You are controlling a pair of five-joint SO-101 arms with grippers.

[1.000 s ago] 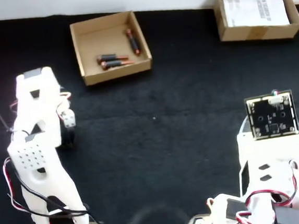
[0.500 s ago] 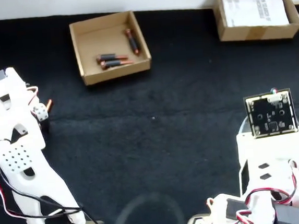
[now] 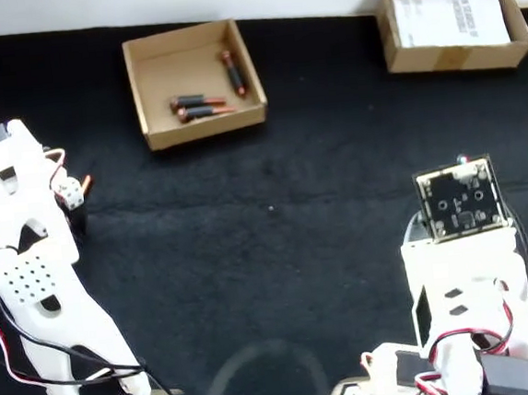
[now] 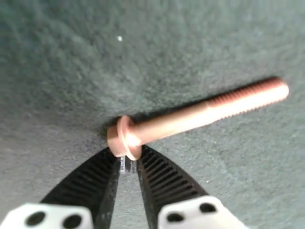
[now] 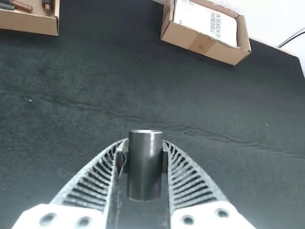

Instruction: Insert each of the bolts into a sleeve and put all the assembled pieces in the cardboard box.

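Left gripper [image 4: 127, 164] is shut and empty by bolt [image 4: 200, 114] head, at table [image 3: 278, 252] left side. Right gripper [image 5: 143, 145] grasps sleeve [image 5: 145, 164], open end outward. Advice: align bolt tip with bore, push straight. Cardboard box [image 3: 165, 72] beyond.

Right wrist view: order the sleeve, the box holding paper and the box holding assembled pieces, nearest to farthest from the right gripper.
1. The sleeve, held in the right gripper.
2. The box holding paper, across the table ahead.
3. The box holding assembled pieces, farthest, toward the left arm's side.
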